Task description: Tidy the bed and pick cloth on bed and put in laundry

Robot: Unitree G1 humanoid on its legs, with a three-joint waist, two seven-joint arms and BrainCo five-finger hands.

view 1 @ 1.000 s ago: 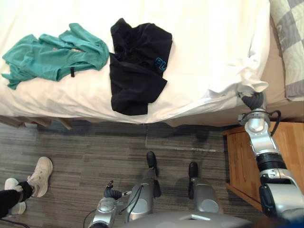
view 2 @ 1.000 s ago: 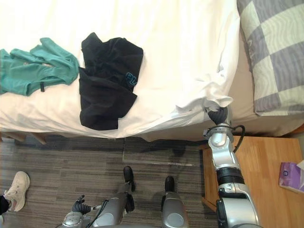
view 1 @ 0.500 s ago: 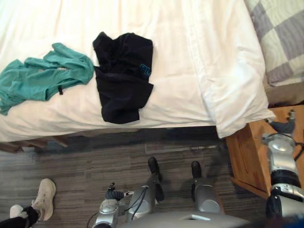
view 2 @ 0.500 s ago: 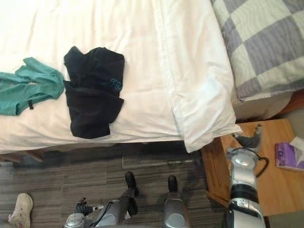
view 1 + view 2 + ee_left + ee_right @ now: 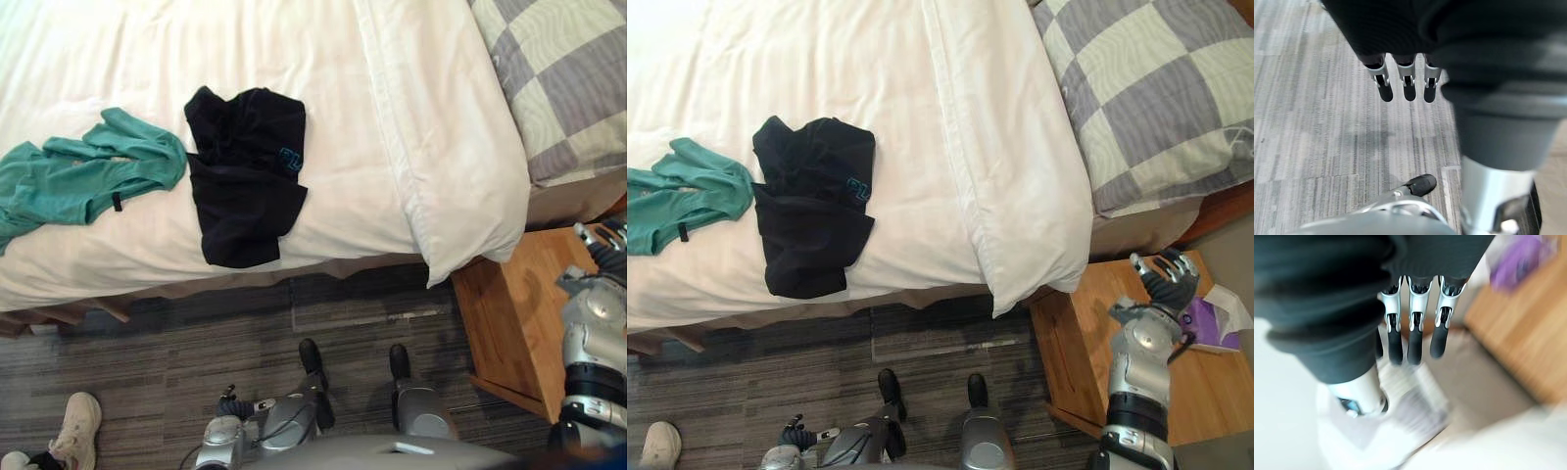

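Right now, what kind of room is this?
Most likely a bedroom, perhaps a hotel room: a white-duveted bed, a grey-and-cream checked pillow at its head, and a light wooden bedside table beside it. A black garment and a teal garment lie on the bed.

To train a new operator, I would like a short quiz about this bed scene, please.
1. True or false: the black garment lies on the floor.
2. Which lies closer to the checked pillow, the black garment or the teal garment?
3. The open right hand is held near: A the wooden nightstand; B the teal garment; C the shoe.
Key: 1 false, it lies on the white bed; 2 the black garment; 3 A.
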